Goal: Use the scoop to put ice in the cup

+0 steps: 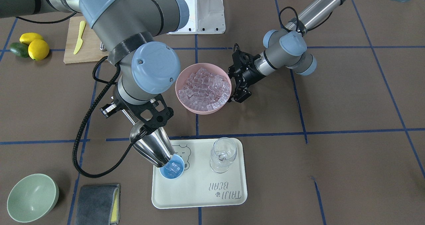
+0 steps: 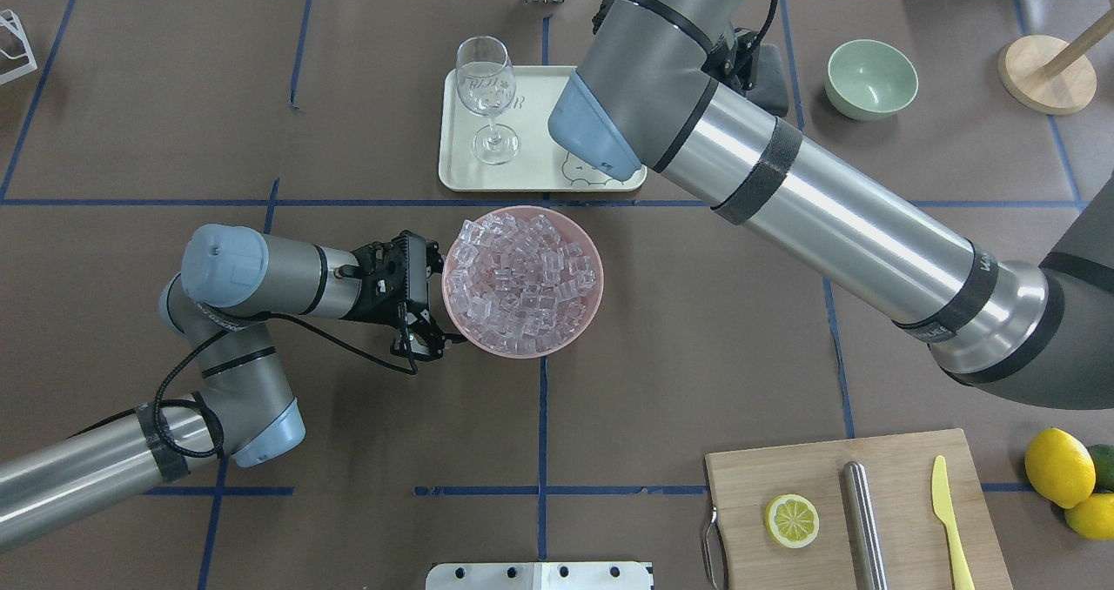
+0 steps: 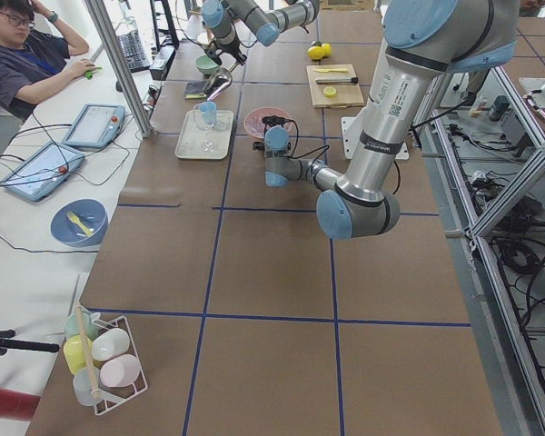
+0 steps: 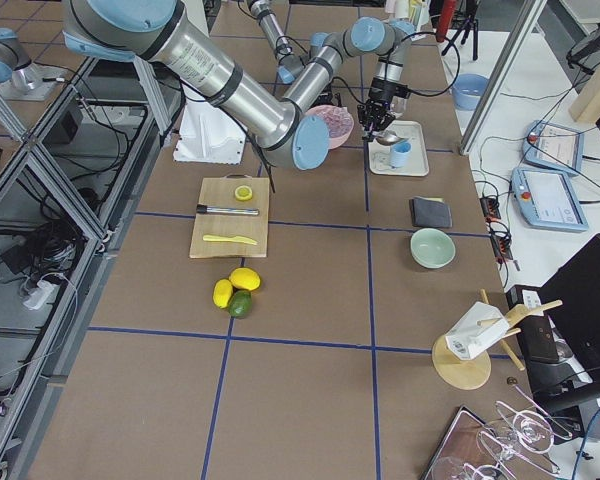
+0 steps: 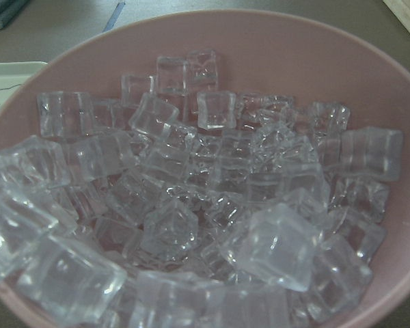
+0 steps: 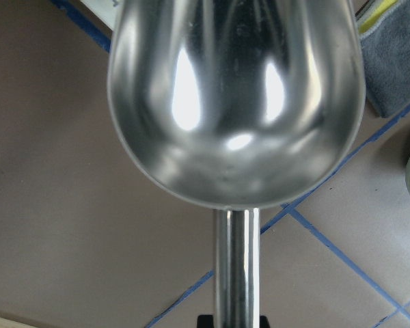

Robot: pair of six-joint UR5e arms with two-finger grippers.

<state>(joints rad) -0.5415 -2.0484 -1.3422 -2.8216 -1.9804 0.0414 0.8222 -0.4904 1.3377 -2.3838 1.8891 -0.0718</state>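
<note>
My right gripper [image 1: 146,122] is shut on the thin handle of the steel scoop [image 1: 153,148]. The scoop is tilted down, with its mouth over the light-blue cup [image 1: 171,168]. The cup stands on a cream tray [image 1: 199,191] and holds a few ice cubes [image 1: 175,166]. In the right wrist view the scoop's trough [image 6: 236,102] looks empty. My right arm hides the cup in the overhead view. My left gripper [image 2: 428,336] is open beside the rim of the pink bowl [image 2: 522,346], which is full of ice [image 5: 191,205].
A clear wine glass [image 1: 223,155] stands on the tray right of the cup. A pale-green bowl [image 1: 32,197] and a grey cloth [image 1: 98,205] lie at the front left. A cutting board [image 2: 857,503] carries a lemon slice, a steel tube and a yellow knife.
</note>
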